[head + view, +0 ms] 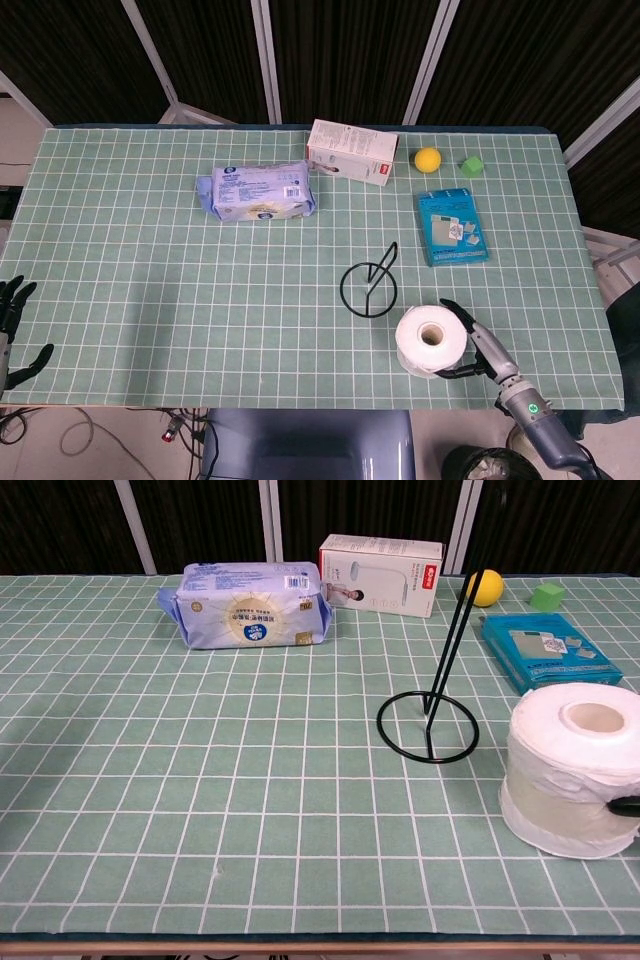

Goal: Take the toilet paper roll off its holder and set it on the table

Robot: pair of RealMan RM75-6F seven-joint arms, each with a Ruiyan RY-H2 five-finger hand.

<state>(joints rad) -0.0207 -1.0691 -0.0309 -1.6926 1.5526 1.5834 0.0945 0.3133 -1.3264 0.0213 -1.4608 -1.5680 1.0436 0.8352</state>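
Observation:
The white toilet paper roll (431,340) stands upright on the green gridded table (150,260), core hole up, just right of and nearer than the black wire holder (368,288). My right hand (482,350) grips the roll from its right side, fingers wrapped round its wall. The chest view shows the roll (575,770) at the right edge, its base on the cloth, with one dark fingertip (628,805) against it; the holder (430,725) is bare, its rod leaning up and right. My left hand (12,320) hangs off the table's left edge, fingers apart and holding nothing.
At the back lie a blue wipes pack (258,190), a white carton (352,152), a yellow ball (428,160) and a green cube (471,166). A teal box (452,227) lies behind the roll. The table's front edge is close to the roll.

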